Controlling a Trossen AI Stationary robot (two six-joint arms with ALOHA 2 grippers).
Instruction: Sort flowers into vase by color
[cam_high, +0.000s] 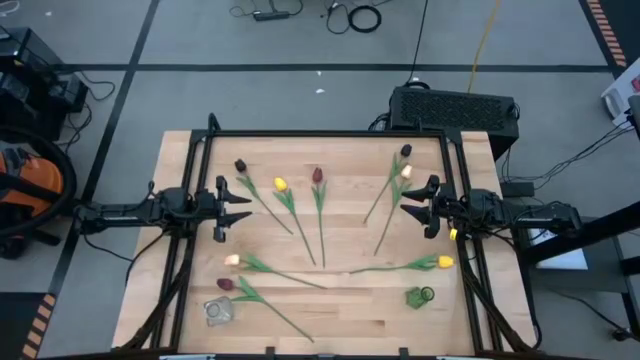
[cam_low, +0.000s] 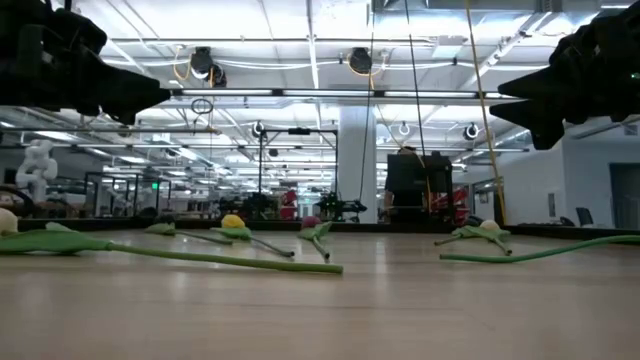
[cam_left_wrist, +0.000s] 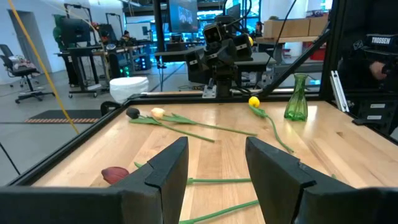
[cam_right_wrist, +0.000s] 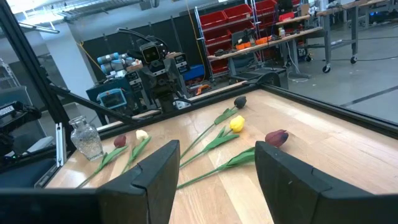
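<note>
Across table (cam_high: 330, 310), tulips (cam_high: 318, 210) lay loose, none in green vase (cam_high: 420, 296) or clear vase (cam_high: 218, 311). Left gripper (cam_high: 240, 208) & right gripper (cam_high: 408, 205) hung open, empty. Prob. first pick next: needs descent onto a stem.

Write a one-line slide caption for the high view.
Tulips scattered on the wooden table, clear vase and green vase empty, left gripper and right gripper open at the sides.
</note>
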